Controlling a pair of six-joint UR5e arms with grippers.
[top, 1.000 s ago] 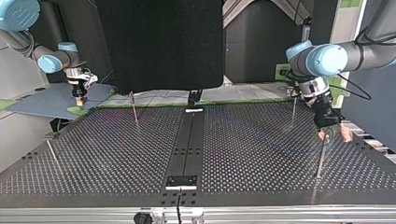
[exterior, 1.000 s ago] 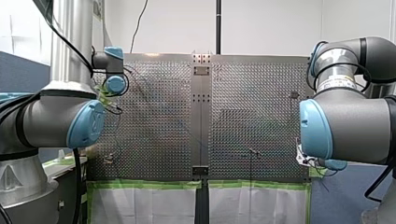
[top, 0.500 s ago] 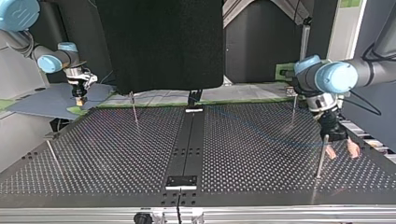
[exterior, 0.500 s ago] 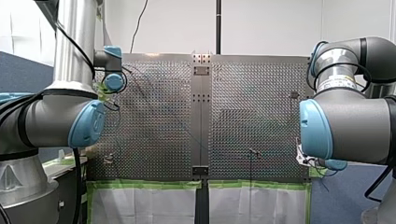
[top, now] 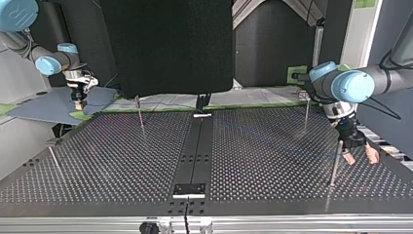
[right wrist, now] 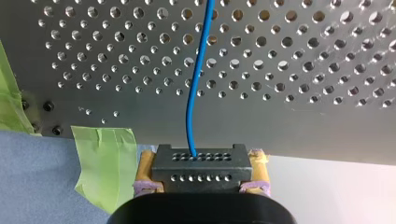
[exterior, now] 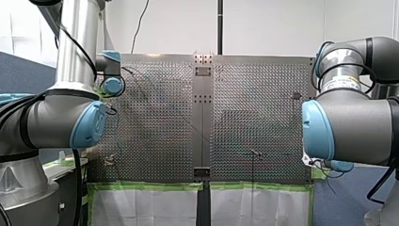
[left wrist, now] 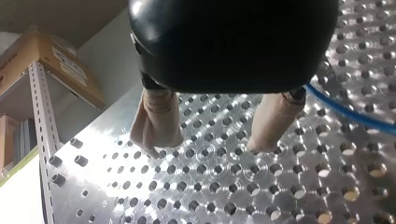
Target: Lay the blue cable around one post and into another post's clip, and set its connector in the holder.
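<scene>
My right gripper [right wrist: 201, 162] is shut on a black connector [right wrist: 201, 170], yellow pads on both its sides. The blue cable [right wrist: 189, 107] runs from the connector out over the perforated plate. In the top view this gripper [top: 78, 104] hangs past the table's far left corner. My left gripper [top: 361, 158] stands open at the top view's right, beige pads apart, just right of a thin post [top: 334, 163]. In the left wrist view its fingers [left wrist: 156, 121] hold nothing, and the blue cable [left wrist: 345, 109] passes beside them. The cable [top: 280, 141] shows faintly across the table.
Other thin posts stand at the far left [top: 140, 113], far right [top: 306, 117] and near left [top: 53, 160] of the top view. A black centre strip [top: 195, 156] carries a small bracket [top: 190, 189] near the front edge. Green tape [right wrist: 105, 163] lines the table's edge.
My left gripper moved toward the top view's right and nearer, passing the near right post, still open. My right gripper shifted slightly left in the top view, still gripping the connector.
</scene>
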